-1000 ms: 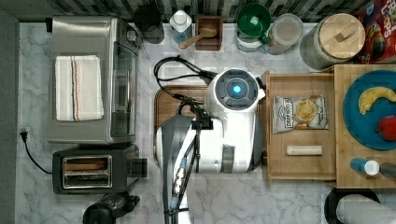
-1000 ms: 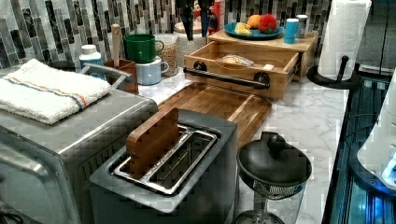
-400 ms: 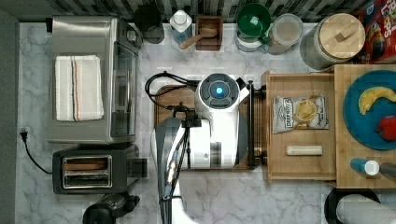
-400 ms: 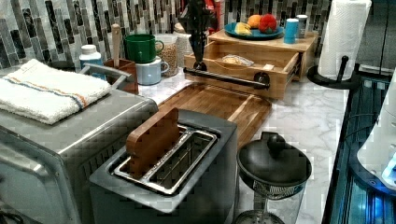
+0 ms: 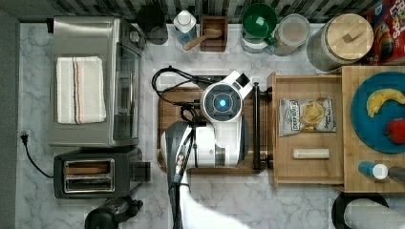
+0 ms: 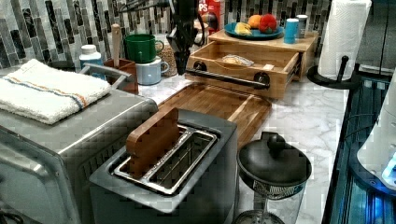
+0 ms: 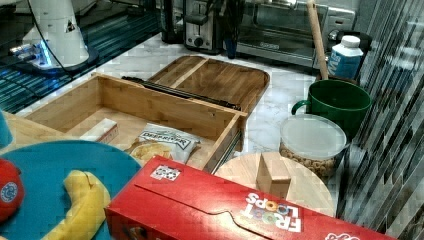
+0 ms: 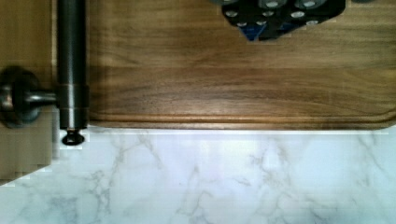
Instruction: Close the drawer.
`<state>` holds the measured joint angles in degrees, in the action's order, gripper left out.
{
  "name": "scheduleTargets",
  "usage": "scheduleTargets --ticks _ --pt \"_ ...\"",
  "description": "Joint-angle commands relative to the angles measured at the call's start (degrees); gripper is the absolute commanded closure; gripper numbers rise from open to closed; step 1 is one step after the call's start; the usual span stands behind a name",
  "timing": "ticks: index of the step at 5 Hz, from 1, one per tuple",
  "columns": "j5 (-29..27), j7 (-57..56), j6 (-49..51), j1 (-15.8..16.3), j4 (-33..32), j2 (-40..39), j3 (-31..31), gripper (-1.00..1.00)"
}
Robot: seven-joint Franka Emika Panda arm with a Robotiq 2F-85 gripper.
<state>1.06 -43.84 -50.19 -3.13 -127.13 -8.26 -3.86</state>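
Arm (image 5: 215,138) moved down near drawer (image 5: 305,81) | holds chip bag (image 5: 307,116), stick (image 5: 311,153) | pincer closed

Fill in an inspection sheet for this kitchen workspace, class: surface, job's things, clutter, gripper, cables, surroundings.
Surface: marble counter with a walnut cutting board.
Job's things: drawer pulled open, black bar handle facing the board; it holds a chip bag and a pale stick.
Clutter: toaster, toaster oven with towel, green mug, blue plate of fruit.
Gripper: gripper hangs near the handle's end; fingers closed.
Cables: black cable on the arm; cord by the toaster.
Surroundings: tiled backsplash.
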Motion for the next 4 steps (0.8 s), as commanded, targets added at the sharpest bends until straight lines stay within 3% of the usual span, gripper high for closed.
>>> scheduleTargets --ticks 1,4 --pt "5.05 -6.79 2.44 -1.88 -4.1 -1.83 1.97 1.0" --pt "5.55 -17.85 2.62 -6.68 -2.63 -1.34 5.32 1.0"
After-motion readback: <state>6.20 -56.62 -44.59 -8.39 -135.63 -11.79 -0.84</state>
